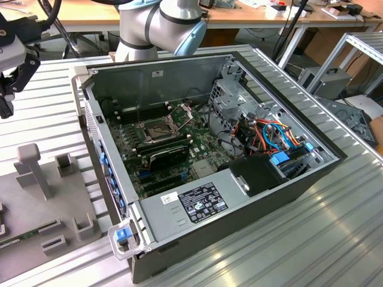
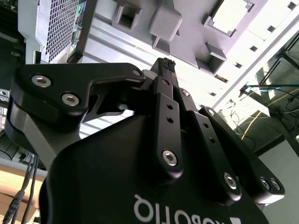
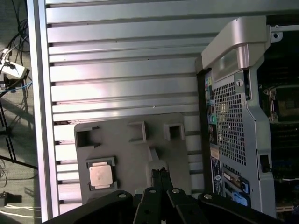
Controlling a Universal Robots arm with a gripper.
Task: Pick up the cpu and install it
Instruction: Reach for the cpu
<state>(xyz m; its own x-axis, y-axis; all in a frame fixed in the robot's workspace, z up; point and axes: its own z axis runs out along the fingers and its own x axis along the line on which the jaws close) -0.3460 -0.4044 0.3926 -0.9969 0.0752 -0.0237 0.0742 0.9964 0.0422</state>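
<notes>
The cpu, a small square chip with a dull tan face, lies flat in a recess of the grey fixture plate beside the computer case. In the first wrist view my gripper hangs above that plate with its fingers pressed together and nothing between them, a short way to one side of the cpu. The shut fingertips show against the plate in the second wrist view. In the exterior view the gripper is at the far left, above the fixture plate. The open socket sits on the motherboard inside the case.
The open computer case lies on a ribbed aluminium table, with its perforated rear wall close to the plate. Grey blocks and posts rise from the plate. The arm's base stands behind the case. Cables lie on the floor.
</notes>
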